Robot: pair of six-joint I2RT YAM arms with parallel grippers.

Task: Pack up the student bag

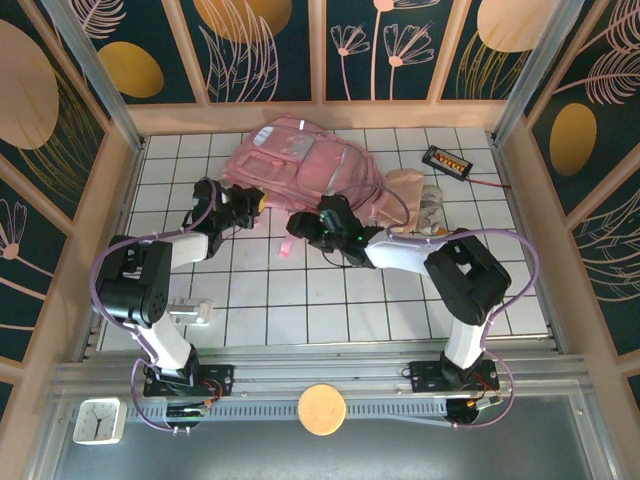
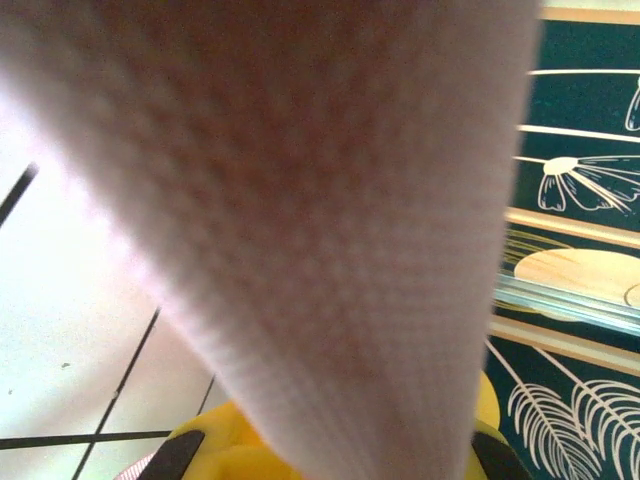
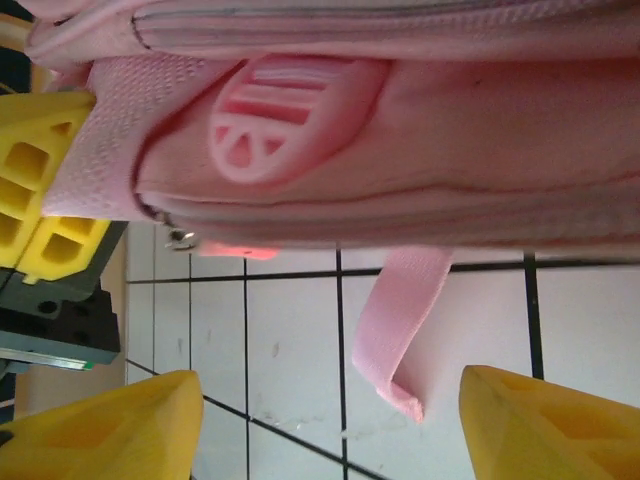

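The student bag (image 1: 305, 165), large, soft and pink, lies at the back middle of the tiled table. In the right wrist view its side (image 3: 420, 130) shows a pink plastic strap buckle and a zip pull (image 3: 182, 238). My left gripper (image 1: 254, 204) is at the bag's left corner, shut on a pink webbing strap (image 2: 330, 200) that runs across its camera. Its yellow fingers (image 3: 45, 190) are at the strap's end. My right gripper (image 1: 300, 228) (image 3: 330, 435) is open, low over the tiles just in front of the bag. A loose strap end (image 3: 400, 330) hangs between its fingers without touching them.
A pinkish-beige pouch (image 1: 410, 193) lies against the bag's right side. A black device with orange keys (image 1: 446, 161) and a red lead sits at the back right. A small white object (image 1: 188, 312) lies near the left arm. Wooden walls enclose the table.
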